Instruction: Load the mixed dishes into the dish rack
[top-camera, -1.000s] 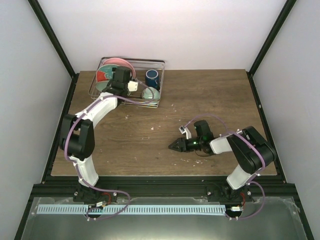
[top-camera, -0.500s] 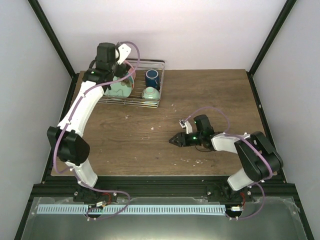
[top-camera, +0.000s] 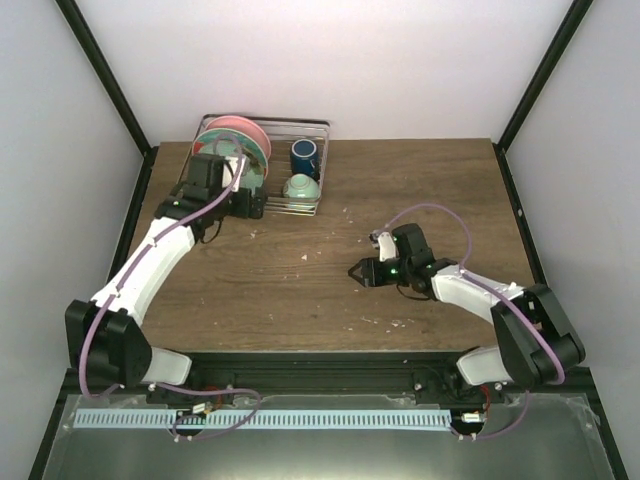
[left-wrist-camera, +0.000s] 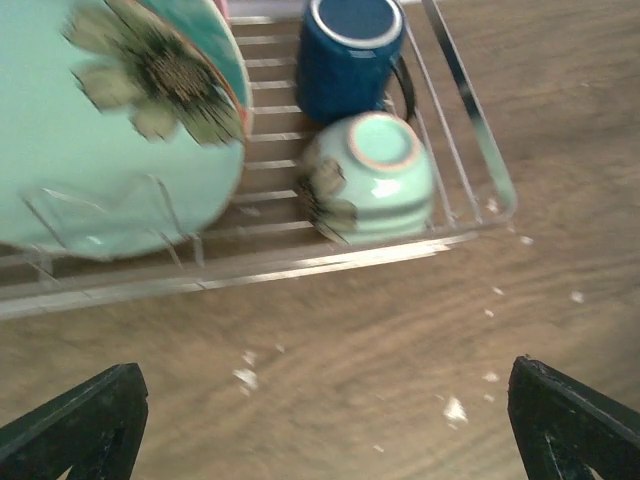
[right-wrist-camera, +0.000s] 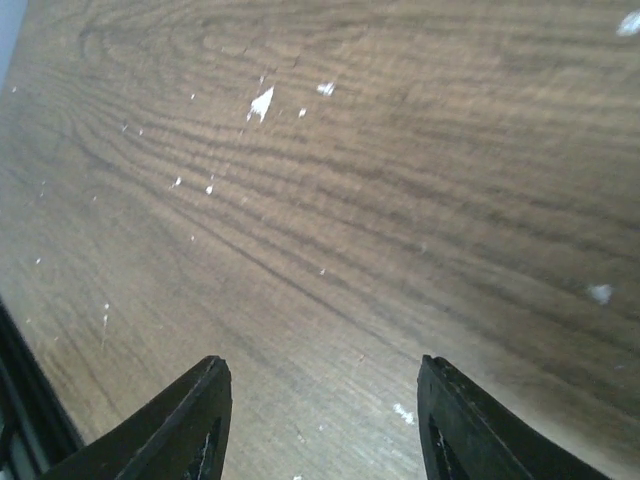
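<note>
The silver wire dish rack stands at the table's far left. The pink plate and the floral plate stand upright in its left part. The dark blue cup and the mint-green bowl, upside down, sit in its right part. In the left wrist view the floral plate, cup, bowl and rack show. The lime-green plate is hidden. My left gripper is open and empty, just in front of the rack. My right gripper is open and empty over bare wood.
The wooden table carries small white specks. Black frame posts and white walls close in the left, right and back sides. The black rail with the arm bases runs along the near edge.
My left gripper has moved from above the rack's back and drawn back to the rack's front edge, open. The floral plate now stands in the rack. My right gripper shifted slightly right.
</note>
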